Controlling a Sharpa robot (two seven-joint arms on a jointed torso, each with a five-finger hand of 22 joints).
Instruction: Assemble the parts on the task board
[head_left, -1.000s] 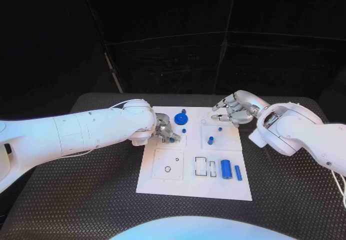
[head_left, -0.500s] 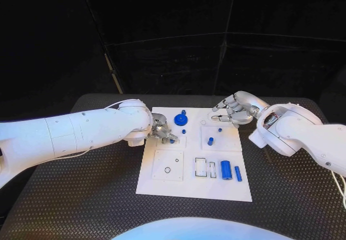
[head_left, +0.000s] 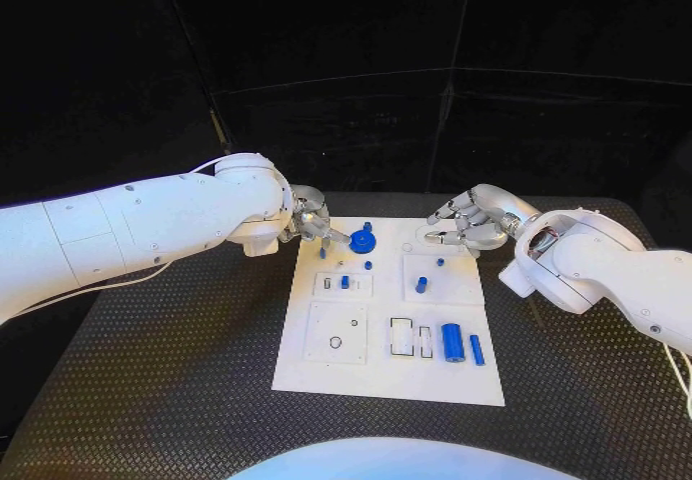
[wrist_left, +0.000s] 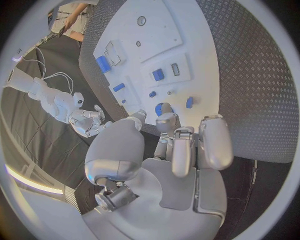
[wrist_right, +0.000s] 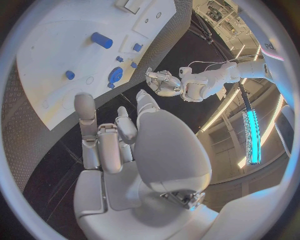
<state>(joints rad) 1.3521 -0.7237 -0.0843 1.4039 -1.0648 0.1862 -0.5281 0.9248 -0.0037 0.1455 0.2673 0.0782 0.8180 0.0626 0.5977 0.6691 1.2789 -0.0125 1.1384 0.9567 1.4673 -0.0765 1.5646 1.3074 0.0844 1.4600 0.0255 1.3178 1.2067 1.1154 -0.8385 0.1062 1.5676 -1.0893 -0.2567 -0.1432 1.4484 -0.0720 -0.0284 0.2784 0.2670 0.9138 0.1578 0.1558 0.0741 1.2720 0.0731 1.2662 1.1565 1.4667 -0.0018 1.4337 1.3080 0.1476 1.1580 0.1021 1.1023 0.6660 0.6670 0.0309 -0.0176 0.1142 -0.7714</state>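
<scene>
My left hand has lifted off the board toward its far left corner, fingers loosely apart, empty; right hand holds still at the far right, also empty.

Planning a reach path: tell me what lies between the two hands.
Head view: between left hand and right hand, the blue disc sits on the task board.

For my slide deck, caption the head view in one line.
Both hands, left and right, hover empty at the far end of the white task board with its blue parts.
</scene>
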